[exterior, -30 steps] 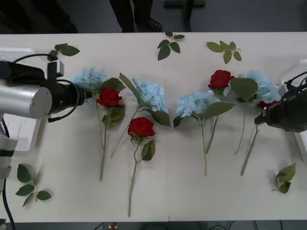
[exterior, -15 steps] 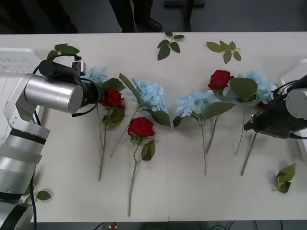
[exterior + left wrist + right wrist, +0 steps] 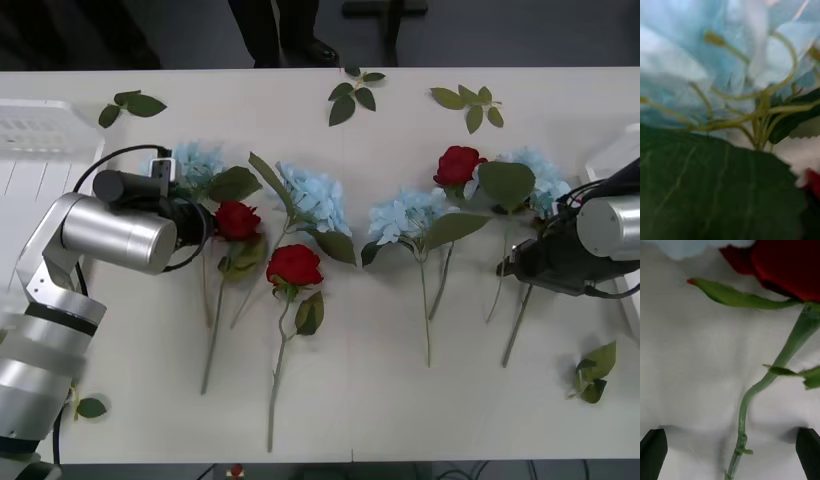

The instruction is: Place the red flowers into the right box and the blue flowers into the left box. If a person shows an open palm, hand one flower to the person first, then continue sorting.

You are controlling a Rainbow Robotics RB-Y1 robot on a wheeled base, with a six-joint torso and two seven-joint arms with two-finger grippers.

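My left gripper (image 3: 198, 218) sits low among the leftmost blue flowers (image 3: 195, 160), pressed against a red rose (image 3: 237, 220). The left wrist view has pale-blue petals (image 3: 696, 56) and a big green leaf (image 3: 707, 187) right at the lens. My right gripper (image 3: 508, 266) is open over the stem (image 3: 742, 420) of a rose (image 3: 790, 266) near the right box (image 3: 606, 152); its black fingers (image 3: 653, 452) straddle the stem. More red flowers (image 3: 294, 265) (image 3: 459, 165) and blue flowers (image 3: 312, 195) (image 3: 405, 215) (image 3: 540, 170) lie across the table. The left box (image 3: 40, 150) is at the far left.
Loose green leaf sprigs lie at the far edge (image 3: 352, 98) (image 3: 468, 102) (image 3: 132, 102) and near the front corners (image 3: 594, 372) (image 3: 90, 407). A person's dark legs (image 3: 275, 30) stand beyond the table. Bare tabletop stretches along the front edge.
The left arm swung down and toward the table's front, uncovering the left box and nudging the leftmost rose. The right arm moved left and lower over the rose stem.
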